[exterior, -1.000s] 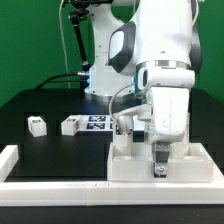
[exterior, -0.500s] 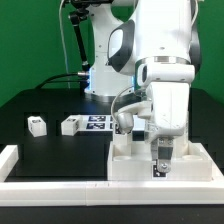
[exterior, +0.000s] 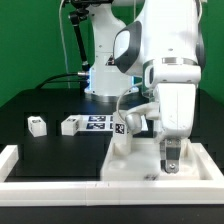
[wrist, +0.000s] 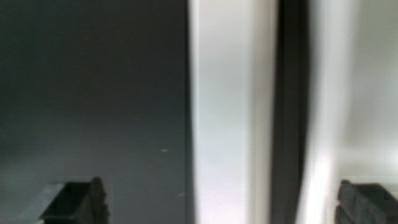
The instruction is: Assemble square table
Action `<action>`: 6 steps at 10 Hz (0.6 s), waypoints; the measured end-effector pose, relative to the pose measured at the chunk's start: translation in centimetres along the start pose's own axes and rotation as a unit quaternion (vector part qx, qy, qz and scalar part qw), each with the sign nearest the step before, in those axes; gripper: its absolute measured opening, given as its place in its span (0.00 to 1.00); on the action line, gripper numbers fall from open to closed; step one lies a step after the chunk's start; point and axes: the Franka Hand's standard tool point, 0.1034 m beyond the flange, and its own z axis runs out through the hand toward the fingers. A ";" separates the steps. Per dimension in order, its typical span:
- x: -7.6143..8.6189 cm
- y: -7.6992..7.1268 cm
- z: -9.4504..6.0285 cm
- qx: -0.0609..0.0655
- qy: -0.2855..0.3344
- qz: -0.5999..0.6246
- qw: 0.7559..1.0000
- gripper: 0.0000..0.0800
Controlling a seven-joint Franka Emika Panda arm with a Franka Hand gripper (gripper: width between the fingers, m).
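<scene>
1. Running along the near edge, a white rail (exterior: pixel 60 172) bounds the table (exterior: pixel 60 148).
2. Just behind, the panel (exterior: pixel 135 162) lies at the exterior view's right. The gripper (exterior: pixel 172 167) hangs over it, fingers (wrist: pixel 75 203) spread, pinching nothing.
3. Farther, a leg (exterior: pixel 37 125) and second leg (exterior: pixel 72 125) sit apart on open black surface.

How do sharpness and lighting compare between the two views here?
Exterior view: evenly lit and fairly sharp, the white square panel bright against the black table, no strong glare. Wrist view: out of focus, a blurred white band crosses the frame, the open pincer showing only as dark smudged fingertips.
</scene>
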 end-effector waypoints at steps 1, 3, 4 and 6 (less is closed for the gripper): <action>-0.3 -0.7 0.1 0.004 -0.001 0.001 1.000 0.81; -0.6 -1.8 0.3 0.005 0.001 0.002 1.000 0.81; -0.4 -1.3 -0.1 0.002 0.002 0.002 1.000 0.81; 0.2 -0.1 -0.6 0.002 0.001 0.000 1.000 0.81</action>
